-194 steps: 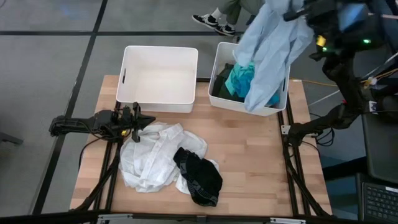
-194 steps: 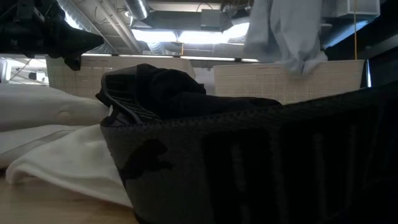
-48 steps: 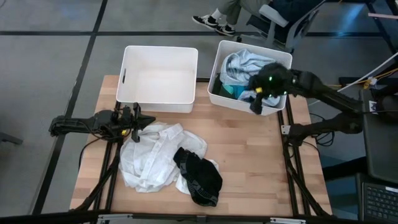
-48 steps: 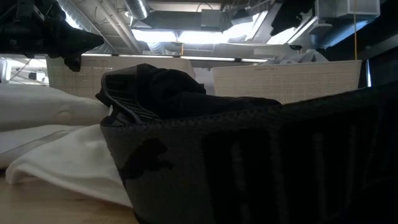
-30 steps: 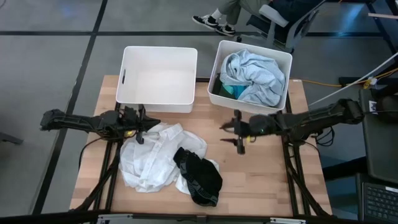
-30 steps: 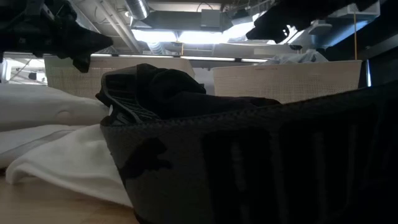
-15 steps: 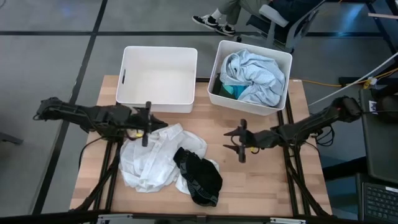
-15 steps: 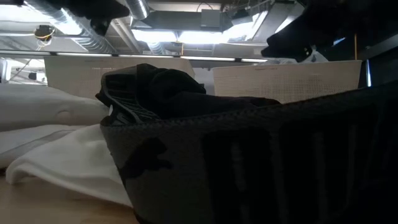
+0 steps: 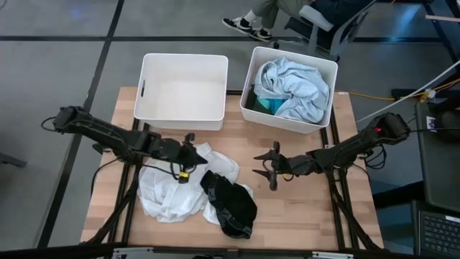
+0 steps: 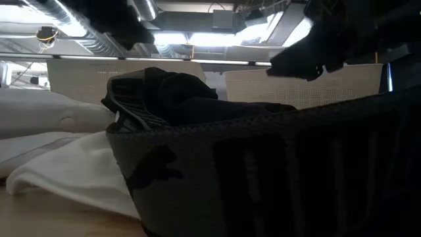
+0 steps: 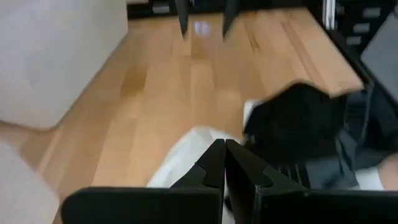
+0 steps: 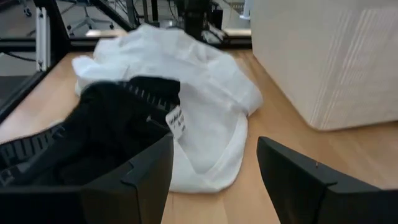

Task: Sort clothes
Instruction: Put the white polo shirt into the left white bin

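While its jaws stood pressed together with nothing between them, the left gripper (image 9: 188, 153) hovered over the far part of the white garment (image 9: 172, 188), its arm stretched low across the table's left side. The right gripper (image 9: 271, 167) had its jaws spread wide and empty above bare wooden table (image 9: 302, 208), pointing toward the black garment (image 9: 231, 203), its arm reaching in low from the right edge.

Half a second before, the left gripper had been farther left, just short of the white garment; it had since slid inward over it. The right gripper had edged slightly closer to the pile. The pale blue garment (image 9: 295, 86), lifted high earlier, lay heaped in the right bin (image 9: 250, 85) over teal fabric (image 9: 264, 105); the left bin (image 9: 184, 86) held nothing.

A small white tag (image 12: 177, 119) showed beside the black garment in the right wrist view; its print was too blurred to read.
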Motion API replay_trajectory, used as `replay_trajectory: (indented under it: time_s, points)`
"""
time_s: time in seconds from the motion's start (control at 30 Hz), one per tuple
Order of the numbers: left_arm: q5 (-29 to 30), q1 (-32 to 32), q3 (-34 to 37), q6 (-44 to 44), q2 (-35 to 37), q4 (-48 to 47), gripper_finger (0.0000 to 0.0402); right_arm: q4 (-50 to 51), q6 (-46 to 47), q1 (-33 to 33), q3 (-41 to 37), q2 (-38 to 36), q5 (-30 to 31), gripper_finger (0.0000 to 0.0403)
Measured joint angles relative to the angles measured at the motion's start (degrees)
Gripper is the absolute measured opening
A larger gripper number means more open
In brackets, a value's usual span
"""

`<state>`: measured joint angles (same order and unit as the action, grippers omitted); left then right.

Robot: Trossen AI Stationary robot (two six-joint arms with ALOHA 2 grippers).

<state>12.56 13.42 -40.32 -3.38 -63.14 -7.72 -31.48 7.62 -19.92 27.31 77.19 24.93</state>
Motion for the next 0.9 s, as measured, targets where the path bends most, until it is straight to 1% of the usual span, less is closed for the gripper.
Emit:
replay_trajectory:
  time_s: [0.07, 0.17, 0.27, 0.33, 0.43, 0.53, 0.6, 0.77, 0.83, 0.9]
  points:
    - [0.0, -1.1, -0.3, -0.6, -1.4, 2.7, 0.0011, -1.1, 1.2, 0.0, 0.0, 2.0, 0.0, 0.0232]
    - [0.2, -1.9, -3.1, -2.4, -2.5, -0.9, 0.0046, -2.9, 3.2, 0.0, 0.0, 4.8, -0.5, 0.0232]
    - [0.1, -2.1, -6.6, -6.7, -2.7, -9.1, 0.0101, -3.7, 7.4, -0.2, 0.0, 7.5, -3.0, 0.0232]
    - [0.1, -2.1, -9.1, -10.1, -2.7, -15.8, 0.0142, -4.2, 9.8, -1.3, 0.0, 9.4, -3.5, 0.0232]
    - [0.1, -2.0, -11.6, -18.1, -2.7, -25.6, 0.0199, -7.2, 11.2, -3.9, 0.0, 12.0, -1.2, 0.0232]
    - [0.5, -1.4, -11.7, -27.6, -3.0, -32.9, 0.0241, -10.2, 11.6, -6.1, 0.0, 13.7, 1.3, 0.0232]
    - [1.2, -0.9, -11.7, -34.5, -3.7, -36.9, 0.0255, -11.5, 12.0, -7.6, 0.0, 14.7, 2.5, 0.0232]
    - [7.7, 0.2, -11.7, -49.8, -7.3, -43.6, 0.0262, -11.6, 13.4, -10.8, 0.1, 17.2, 9.1, 0.0232]
    - [10.0, 0.5, -11.7, -54.1, -9.1, -44.7, 0.0263, -12.2, 13.4, -11.3, 0.1, 18.8, 11.4, 0.0232]
    - [10.7, 0.9, -11.7, -56.5, -11.3, -44.1, 0.0263, -12.4, 13.4, -11.2, 0.1, 20.3, 13.2, 0.0232]
